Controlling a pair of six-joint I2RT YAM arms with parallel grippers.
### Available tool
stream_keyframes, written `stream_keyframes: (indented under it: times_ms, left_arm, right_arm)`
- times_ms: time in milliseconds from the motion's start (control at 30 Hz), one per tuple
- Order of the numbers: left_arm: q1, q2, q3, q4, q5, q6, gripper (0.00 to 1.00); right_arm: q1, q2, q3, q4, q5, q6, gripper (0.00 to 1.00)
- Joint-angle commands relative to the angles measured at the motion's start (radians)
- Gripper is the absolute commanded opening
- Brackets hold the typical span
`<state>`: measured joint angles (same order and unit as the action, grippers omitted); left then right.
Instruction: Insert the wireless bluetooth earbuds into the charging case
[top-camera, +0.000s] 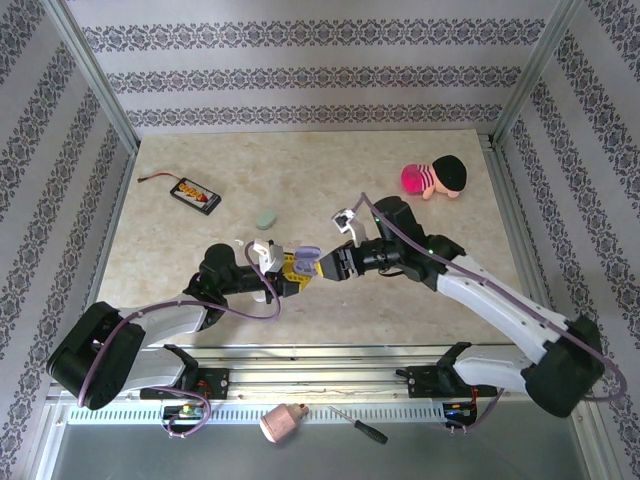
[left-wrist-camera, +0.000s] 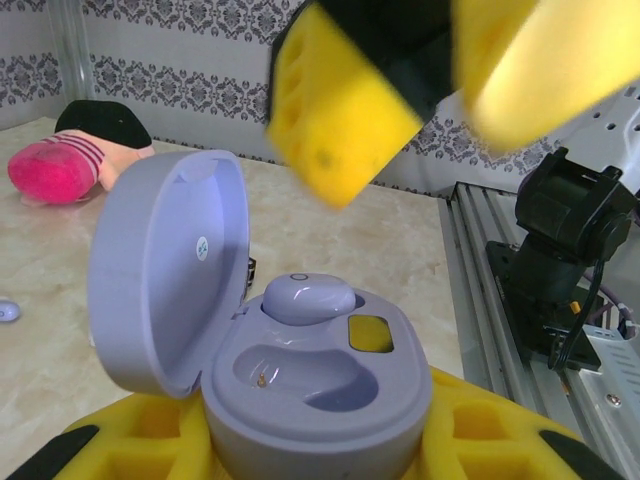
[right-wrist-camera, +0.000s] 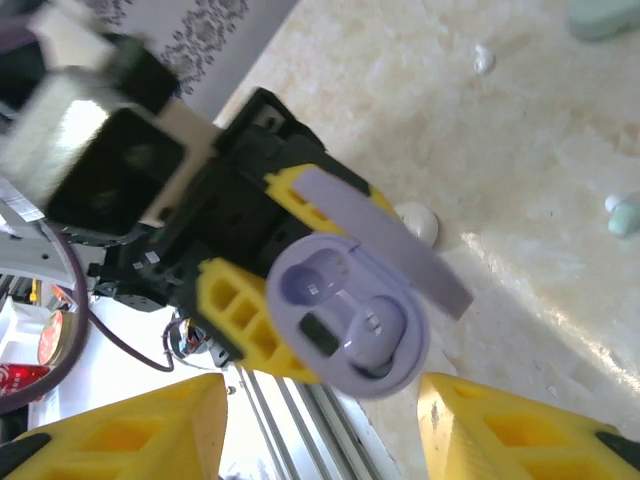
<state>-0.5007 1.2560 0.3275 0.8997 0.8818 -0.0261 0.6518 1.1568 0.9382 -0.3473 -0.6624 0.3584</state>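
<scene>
My left gripper (top-camera: 290, 268) is shut on the lilac charging case (left-wrist-camera: 315, 385), its yellow fingers (right-wrist-camera: 235, 310) on both sides of the base. The lid (left-wrist-camera: 170, 270) stands open. One lilac earbud (left-wrist-camera: 307, 297) sits in the far socket; the near socket (left-wrist-camera: 300, 375) is empty. My right gripper (left-wrist-camera: 440, 85) hovers open just above the case, nothing between its blurred yellow fingers (left-wrist-camera: 340, 105). In the right wrist view the case (right-wrist-camera: 345, 320) lies between and beyond the open fingertips (right-wrist-camera: 130, 430). A mint-green earbud (right-wrist-camera: 625, 215) lies on the table.
A whitish rounded piece (right-wrist-camera: 415, 222) lies on the table beside the case. A mint-green case (top-camera: 265, 220) and a black battery pack (top-camera: 196, 194) lie further back, a pink doll (top-camera: 435, 178) at the back right. The metal rail (top-camera: 330, 365) runs along the near edge.
</scene>
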Motion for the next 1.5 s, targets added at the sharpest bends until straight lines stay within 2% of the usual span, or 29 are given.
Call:
stream_keyframes:
  times_ms: [0, 100, 233, 367, 533, 633, 800, 1033, 1200, 1467]
  left_arm:
    - [0.026, -0.011, -0.007, 0.031, 0.003, 0.022, 0.14]
    - [0.036, -0.026, -0.015, 0.024, 0.0, 0.026, 0.14]
    - [0.039, -0.038, -0.013, 0.009, 0.007, 0.026, 0.14]
    - [0.039, -0.044, -0.013, 0.007, 0.013, 0.019, 0.14]
    - [0.039, -0.039, -0.007, 0.007, 0.013, 0.006, 0.14]
    - [0.039, -0.048, 0.0, 0.0, 0.016, -0.001, 0.14]
    - [0.039, -0.061, -0.019, 0.001, 0.003, 0.009, 0.14]
    - [0.039, -0.046, 0.023, -0.011, 0.009, 0.009, 0.14]
    - [0.039, -0.043, 0.038, -0.019, -0.005, 0.019, 0.14]
    - [0.039, -0.043, 0.034, 0.023, -0.016, -0.033, 0.14]
  right_arm:
    - [-0.041, -0.09, -0.029, 0.014, 0.019, -0.038, 0.54]
    - [-0.115, -0.15, -0.063, 0.04, 0.038, -0.015, 0.54]
    - [-0.252, -0.143, -0.107, 0.117, 0.122, 0.126, 0.53]
    - [-0.31, -0.003, -0.049, 0.033, 0.256, 0.123, 0.53]
    - [-0.308, 0.23, 0.067, -0.042, 0.466, 0.052, 0.5]
    - [-0.307, 0.358, 0.131, -0.026, 0.518, 0.022, 0.5]
    - [-0.315, 0.59, 0.3, -0.022, 0.488, -0.019, 0.52]
    - [-0.324, 0.823, 0.521, -0.04, 0.41, -0.086, 0.56]
    - [-0.346, 0.942, 0.636, -0.074, 0.311, -0.12, 0.58]
    - [-0.371, 1.035, 0.737, -0.115, 0.246, -0.18, 0.62]
